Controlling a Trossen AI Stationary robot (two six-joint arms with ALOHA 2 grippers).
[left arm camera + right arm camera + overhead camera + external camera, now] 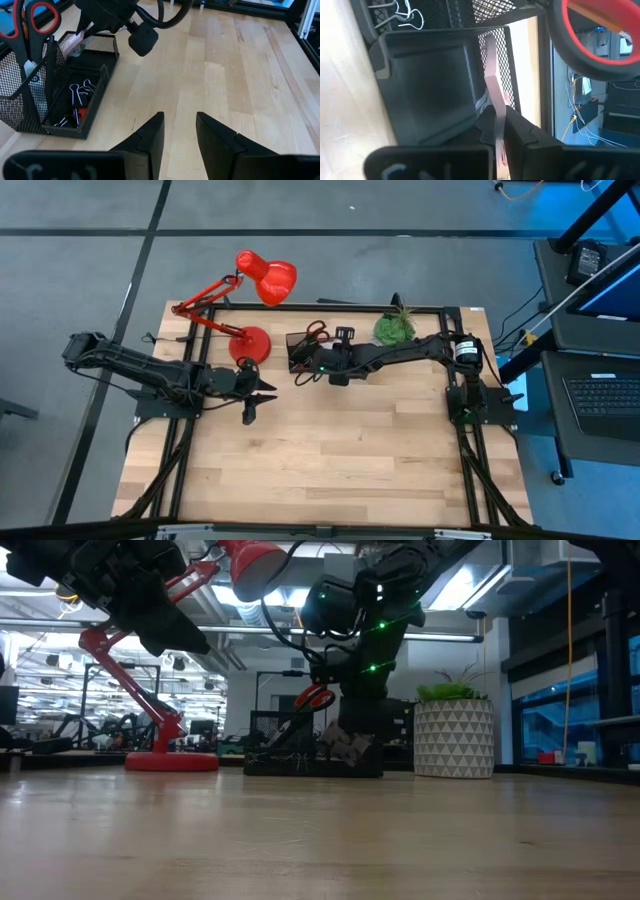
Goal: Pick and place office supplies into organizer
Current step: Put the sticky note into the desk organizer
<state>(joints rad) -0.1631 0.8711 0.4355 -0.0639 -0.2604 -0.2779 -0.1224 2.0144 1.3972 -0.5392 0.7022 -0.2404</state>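
Table [330, 450]: all items stand along its far edge. Lamp [250, 340] at left; organizer [300, 350] just right of it; potted plant [395, 328] right of the organizer. Scissors [30, 20] upright in the organizer's taller section; clips [80, 92] in a low compartment. Right pincer [499, 125] over the organizer, closed on a sticky-note pad [492, 85]. Left pincer [179, 132] before the lamp, above bare table.

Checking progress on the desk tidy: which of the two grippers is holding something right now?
The right gripper, over the organizer, pinches the pink sticky-note pad. The left gripper is open above bare table.
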